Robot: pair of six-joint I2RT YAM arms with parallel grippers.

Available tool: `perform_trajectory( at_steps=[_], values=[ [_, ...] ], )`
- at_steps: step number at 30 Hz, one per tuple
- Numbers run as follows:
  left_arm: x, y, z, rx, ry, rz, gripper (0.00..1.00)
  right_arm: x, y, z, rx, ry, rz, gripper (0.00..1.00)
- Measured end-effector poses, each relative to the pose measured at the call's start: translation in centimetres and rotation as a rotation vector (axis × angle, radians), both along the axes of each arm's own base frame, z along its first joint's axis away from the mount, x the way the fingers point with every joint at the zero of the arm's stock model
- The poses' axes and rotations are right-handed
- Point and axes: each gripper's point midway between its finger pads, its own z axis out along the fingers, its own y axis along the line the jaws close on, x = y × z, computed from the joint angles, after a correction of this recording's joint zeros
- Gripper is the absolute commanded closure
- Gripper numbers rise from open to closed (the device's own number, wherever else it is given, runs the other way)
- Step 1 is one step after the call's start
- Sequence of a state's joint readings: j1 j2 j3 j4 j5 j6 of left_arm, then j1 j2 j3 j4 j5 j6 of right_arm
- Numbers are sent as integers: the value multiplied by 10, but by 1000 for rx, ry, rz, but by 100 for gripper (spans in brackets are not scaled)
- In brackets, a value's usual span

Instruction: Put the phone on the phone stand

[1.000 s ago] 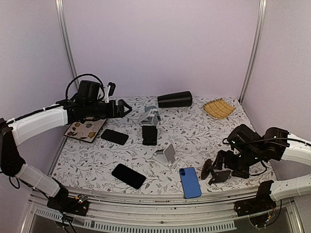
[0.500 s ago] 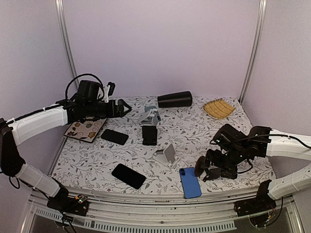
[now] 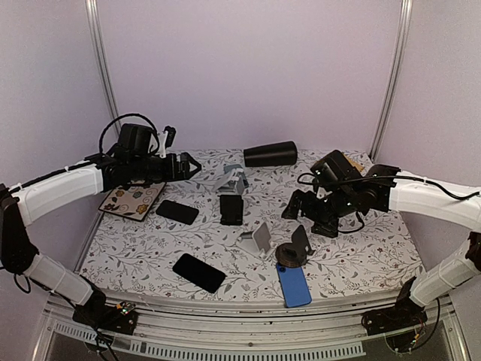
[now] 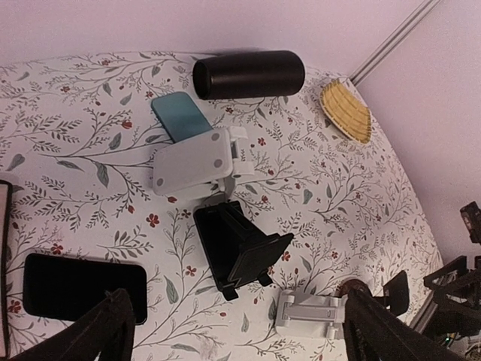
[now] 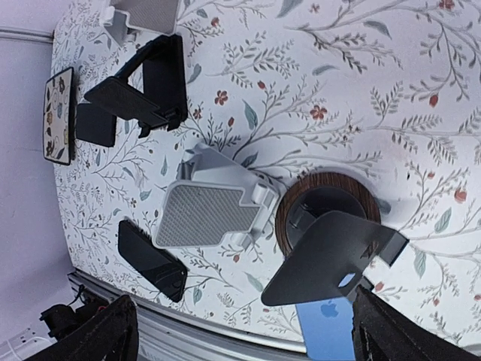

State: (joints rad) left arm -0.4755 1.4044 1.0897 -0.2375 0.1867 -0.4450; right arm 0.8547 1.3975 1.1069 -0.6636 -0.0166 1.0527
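Pale lilac walls close in a desk (image 3: 353, 248) covered in a leaf-and-flower print. Seen from overhead, the left arm (image 3: 68, 188) reaches over the far left and the right arm (image 3: 432, 197) over the middle right; both pairs of jaws stand wide open, holding nothing. The blue phone (image 3: 294, 283) lies flat near the front edge, its top end touching or just under a round-based stand (image 3: 291, 253). Counted: three phones lying flat, the blue one, a black phone at the front (image 3: 198, 272) and a black phone at the left (image 3: 177, 212). There are four stands, the round-based one, a pale grey stand (image 3: 257, 239), a black stand (image 3: 231, 210) and a white stand (image 3: 229, 180). There is also one black cylinder (image 3: 270, 154), one wicker tray (image 3: 338, 168) and one patterned tile (image 3: 131, 201). The left wrist camera looks down on the white and black stands; a teal slab (image 4: 180, 116) behind the white one may be a fourth phone. The right wrist camera sits above the round-based stand, with the blue phone back-up at the lower edge. It looks stiff, light, smooth and likely slippery, and probably fragile. Pinching across its two long edges seems the best hold.
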Motion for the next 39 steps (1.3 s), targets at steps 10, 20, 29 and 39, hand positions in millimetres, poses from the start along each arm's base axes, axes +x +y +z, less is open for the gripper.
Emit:
perform_trajectory(
  at_steps=[10,20,29,39],
  values=[
    [-4,3,6,-14,-13,-3,3,8,-15,-3,-47,-274,325,1],
    [-6,3,11,-18,-25,-15,3,14,-13,-36,-89,-495,584,1],
    [-9,6,12,-9,-23,-15,3,26,7,-63,-129,-522,764,0],
    [-9,7,11,-3,-20,-9,3,23,10,-63,-144,-506,836,36]
  ],
)
